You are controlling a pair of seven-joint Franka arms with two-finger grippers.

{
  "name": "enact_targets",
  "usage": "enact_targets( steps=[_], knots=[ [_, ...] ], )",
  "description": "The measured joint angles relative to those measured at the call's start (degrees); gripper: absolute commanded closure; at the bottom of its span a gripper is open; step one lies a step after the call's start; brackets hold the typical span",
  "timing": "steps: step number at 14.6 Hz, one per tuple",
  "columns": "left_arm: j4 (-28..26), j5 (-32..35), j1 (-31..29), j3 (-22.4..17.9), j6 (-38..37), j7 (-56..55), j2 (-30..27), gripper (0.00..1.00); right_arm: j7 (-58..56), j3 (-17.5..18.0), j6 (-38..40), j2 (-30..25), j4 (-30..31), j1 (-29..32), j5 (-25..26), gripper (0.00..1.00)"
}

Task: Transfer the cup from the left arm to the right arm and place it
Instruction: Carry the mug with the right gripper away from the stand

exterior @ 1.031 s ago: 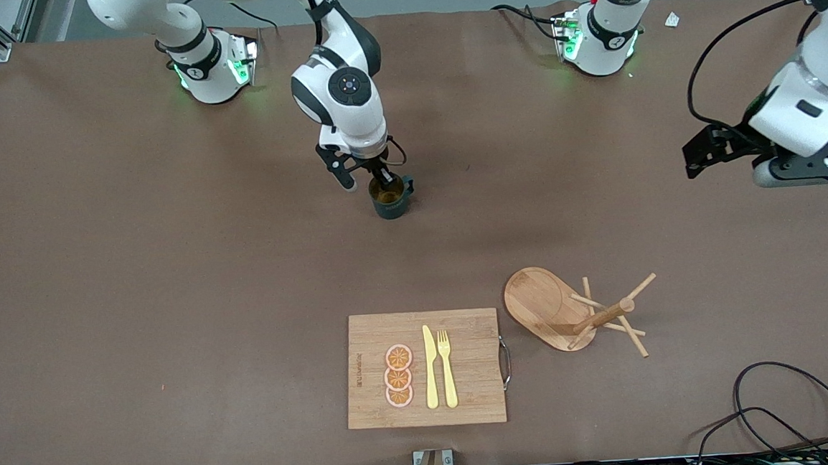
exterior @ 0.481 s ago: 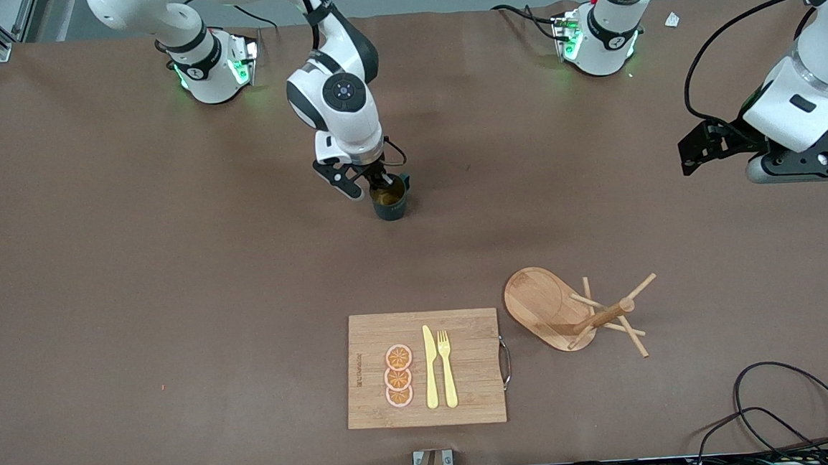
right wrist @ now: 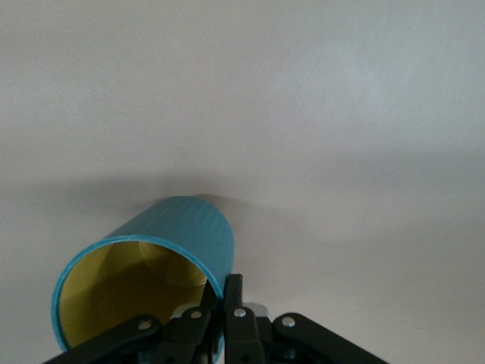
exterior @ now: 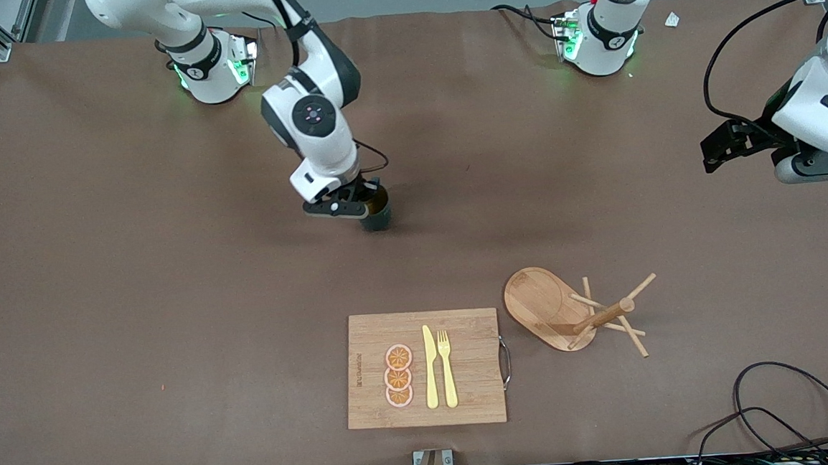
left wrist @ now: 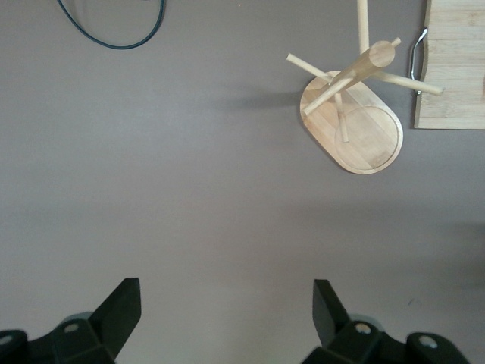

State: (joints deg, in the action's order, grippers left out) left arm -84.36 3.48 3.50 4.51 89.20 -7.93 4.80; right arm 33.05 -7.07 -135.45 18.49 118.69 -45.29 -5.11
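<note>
The dark teal cup (exterior: 377, 219) hangs upright from my right gripper (exterior: 368, 205) over the middle of the table. In the right wrist view the cup (right wrist: 186, 235) shows its ribbed wall and yellow-brown inside. My right gripper (right wrist: 225, 292) is shut on the cup's rim, one finger inside and one outside. The handle is hidden. My left gripper (exterior: 816, 163) hovers over the left arm's end of the table, away from the cup. In the left wrist view the left gripper (left wrist: 226, 303) is open with only bare table between its fingers.
A wooden peg stand (exterior: 548, 307) (left wrist: 356, 129) lies tipped over on the table. Beside it a cutting board (exterior: 474, 394) (left wrist: 455, 61) carries a knife (exterior: 430, 368), a fork (exterior: 447, 367) and orange slices (exterior: 398, 376). A black cable (exterior: 791, 396) loops near the front corner.
My right gripper closed on the cup's rim and carried it toward the front camera and the right arm's end, turning it. The left arm shifted slightly.
</note>
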Motion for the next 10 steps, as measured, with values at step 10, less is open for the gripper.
enact_targets(
  steps=[10],
  knots=[
    [0.0, -1.7, 0.2, -1.4, -0.1, 0.0, -0.1, 0.0, -70.1, -0.5, 6.3, -3.5, 0.2, 19.7, 1.1, 0.98]
  ],
)
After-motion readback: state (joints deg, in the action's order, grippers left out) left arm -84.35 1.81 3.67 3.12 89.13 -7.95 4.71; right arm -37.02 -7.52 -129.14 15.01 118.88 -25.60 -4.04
